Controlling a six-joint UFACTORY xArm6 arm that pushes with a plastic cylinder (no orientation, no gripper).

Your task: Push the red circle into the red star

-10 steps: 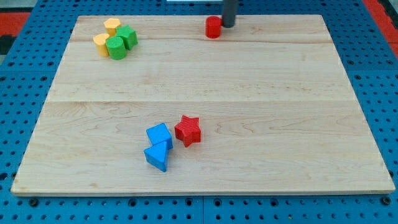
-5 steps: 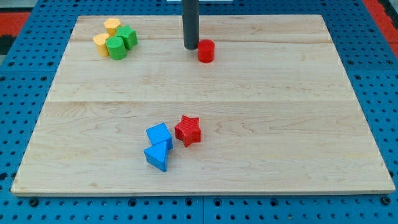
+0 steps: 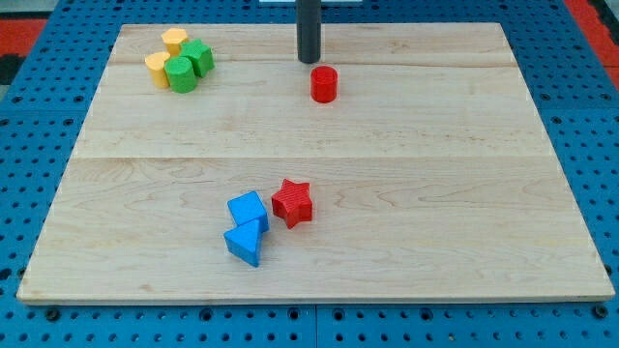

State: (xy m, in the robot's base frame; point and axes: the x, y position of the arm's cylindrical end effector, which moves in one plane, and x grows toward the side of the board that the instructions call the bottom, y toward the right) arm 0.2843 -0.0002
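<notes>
Pale wooden bench on a blue pegboard

The bench (image 3: 406,193) is a light wood board of three planks with seams running left to right, evenly lit with soft shadows. Around it lies a blue pegboard (image 3: 39,193) dotted with regular dark holes. A red surface (image 3: 17,21) shows at the view's top corners.

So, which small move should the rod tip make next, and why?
Probably a short push toward the view's bottom and slightly left: my tip stands just above the red circle block, and the red star block lies well below it, slightly left, beside the blue blocks.
</notes>
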